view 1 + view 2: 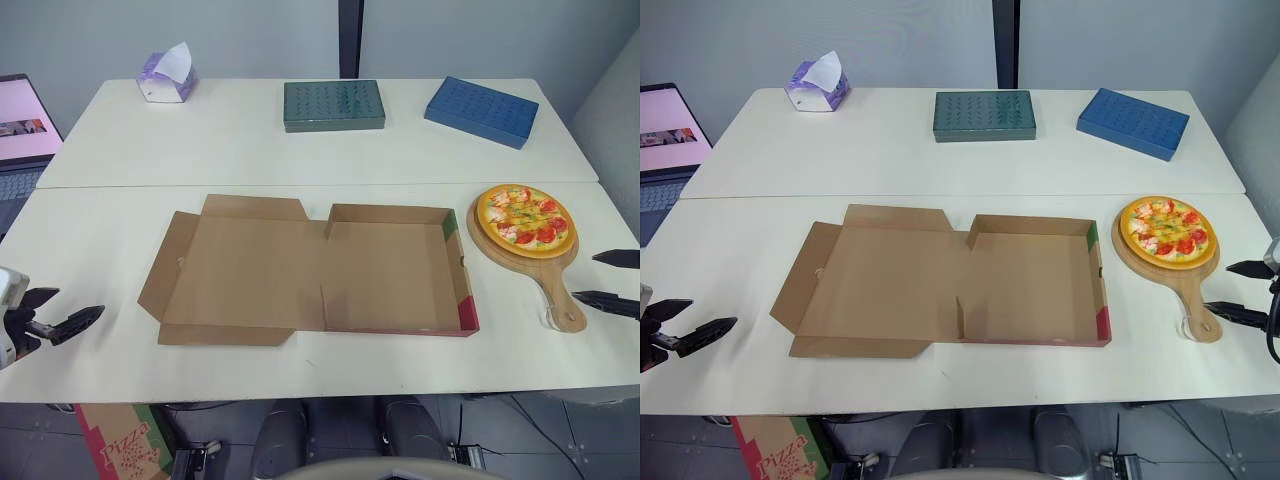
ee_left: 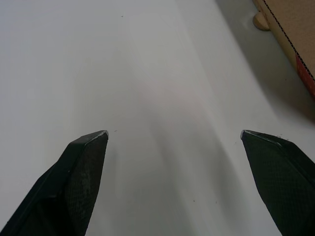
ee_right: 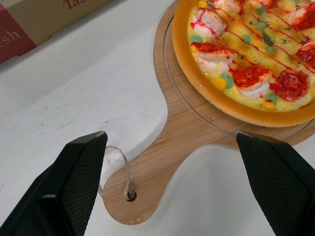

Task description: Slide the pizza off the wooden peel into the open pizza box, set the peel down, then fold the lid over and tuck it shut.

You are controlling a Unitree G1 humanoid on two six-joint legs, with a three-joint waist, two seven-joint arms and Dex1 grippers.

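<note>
The right gripper (image 1: 583, 276) stands wide open just beside the handle of the wooden peel (image 1: 550, 275), holding nothing. The left gripper (image 1: 80, 300), also spread wide, hovers over bare table (image 1: 100, 220) well left of the box. The first step looks not yet begun. The next move calls for closing on the handle, then lifting and tilting the peel over the tray.

Counted:
- one open pizza box (image 1: 390, 270), its lid (image 1: 250, 270) lying flat to the left
- two closed flat boxes at the back, one green (image 1: 333, 105) and one blue (image 1: 481, 110)
- one peel
- one pizza (image 1: 525, 219) on the peel, right of the box
- one tissue box (image 1: 165, 77)
</note>
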